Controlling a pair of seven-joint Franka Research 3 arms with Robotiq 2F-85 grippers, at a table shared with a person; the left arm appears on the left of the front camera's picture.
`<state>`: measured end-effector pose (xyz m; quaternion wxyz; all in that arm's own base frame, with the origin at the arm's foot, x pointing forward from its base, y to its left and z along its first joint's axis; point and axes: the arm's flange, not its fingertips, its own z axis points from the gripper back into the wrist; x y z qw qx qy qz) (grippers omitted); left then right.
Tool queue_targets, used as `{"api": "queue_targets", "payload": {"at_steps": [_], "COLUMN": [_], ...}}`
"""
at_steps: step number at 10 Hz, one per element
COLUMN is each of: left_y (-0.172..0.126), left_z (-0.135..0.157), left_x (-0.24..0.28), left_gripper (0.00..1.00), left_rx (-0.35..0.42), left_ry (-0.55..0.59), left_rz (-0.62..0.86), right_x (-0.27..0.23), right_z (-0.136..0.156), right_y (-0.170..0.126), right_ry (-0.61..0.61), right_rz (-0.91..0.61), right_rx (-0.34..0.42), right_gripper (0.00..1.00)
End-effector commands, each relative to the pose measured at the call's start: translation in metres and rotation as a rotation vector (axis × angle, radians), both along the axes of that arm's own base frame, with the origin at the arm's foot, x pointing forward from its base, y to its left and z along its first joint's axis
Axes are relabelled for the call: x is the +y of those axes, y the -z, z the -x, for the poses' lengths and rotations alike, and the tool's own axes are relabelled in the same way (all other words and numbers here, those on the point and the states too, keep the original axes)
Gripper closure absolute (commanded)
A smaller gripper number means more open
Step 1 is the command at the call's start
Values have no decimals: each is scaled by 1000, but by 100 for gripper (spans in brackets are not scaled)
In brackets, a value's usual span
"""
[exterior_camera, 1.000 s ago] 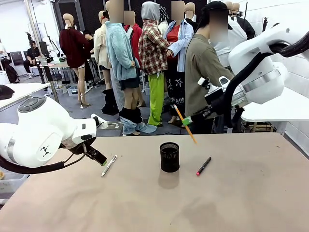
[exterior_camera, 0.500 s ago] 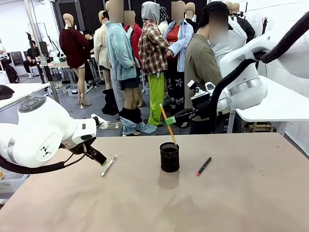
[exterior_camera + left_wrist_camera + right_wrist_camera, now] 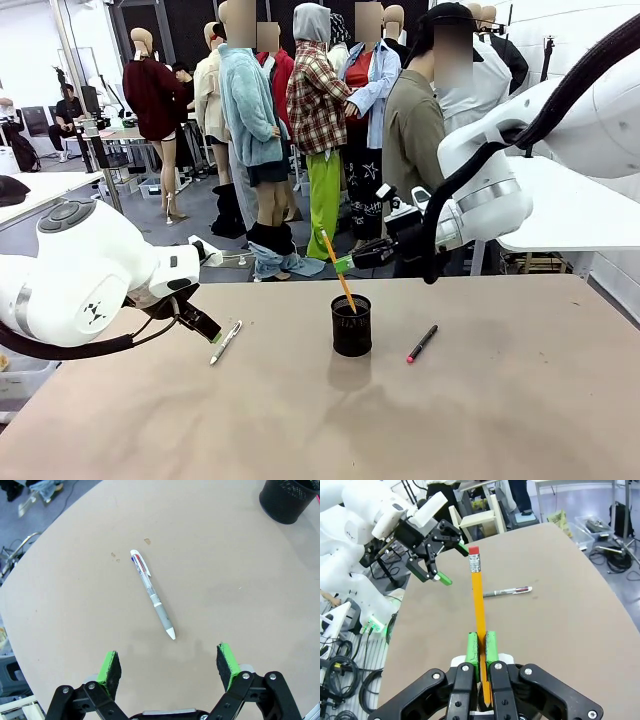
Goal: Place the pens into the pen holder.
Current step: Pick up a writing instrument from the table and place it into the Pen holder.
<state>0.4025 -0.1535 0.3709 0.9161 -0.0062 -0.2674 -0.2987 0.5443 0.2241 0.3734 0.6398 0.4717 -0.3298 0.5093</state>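
My right gripper (image 3: 346, 264) is shut on the yellow-orange pencil (image 3: 336, 268), which tilts with its eraser end up. Its lower end dips into the mouth of the black mesh pen holder (image 3: 351, 328) at the table's middle. In the right wrist view the pencil (image 3: 479, 605) stands between the green pads (image 3: 472, 647). The white pen (image 3: 226, 342) lies flat left of the holder. My left gripper (image 3: 212, 336) hovers open right beside it, apart from it; in the left wrist view the white pen (image 3: 152, 594) lies ahead of the open left gripper (image 3: 169, 667). The black pen with a pink-red tip (image 3: 422, 343) lies right of the holder.
The tan table (image 3: 450, 420) has wide bare room in front and to the right. The holder's rim (image 3: 290, 500) shows at the top right of the left wrist view. A person (image 3: 415, 150) stands behind the far edge, turned away.
My right gripper has carried the pencil leftward and down from above the black pen to over the holder, and the pencil's lower end now enters the cup. The left arm has not moved.
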Motion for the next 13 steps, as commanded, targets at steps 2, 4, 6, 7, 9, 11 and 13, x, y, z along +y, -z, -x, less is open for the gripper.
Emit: {"api": "queue_targets", "payload": {"at_steps": [2, 4, 6, 7, 9, 11, 13], "left_y": [0, 0, 0, 0, 0, 0, 0], "left_z": [0, 0, 0, 0, 0, 0, 0], "left_x": [2, 2, 2, 2, 2, 2, 2], "left_gripper": [0, 0, 0, 0, 0, 0, 0], "left_rx": [0, 0, 0, 0, 0, 0, 0], "left_ry": [-5, -5, -5, -5, -5, -5, -5], "left_rz": [4, 4, 4, 4, 4, 4, 4], "right_x": [3, 3, 4, 5, 3, -11, -40], "right_z": [0, 4, 4, 6, 12, 18, 25], "right_y": [19, 30, 31, 32, 36, 36, 23], "right_ry": [27, 92, 109, 117, 137, 170, 264], "right_rz": [11, 48, 71, 84, 96, 76, 120], "right_rx": [-47, -69, -82, -90, -89, -80, -65], "right_gripper": [100, 100, 98, 82, 43, 34, 34]}}
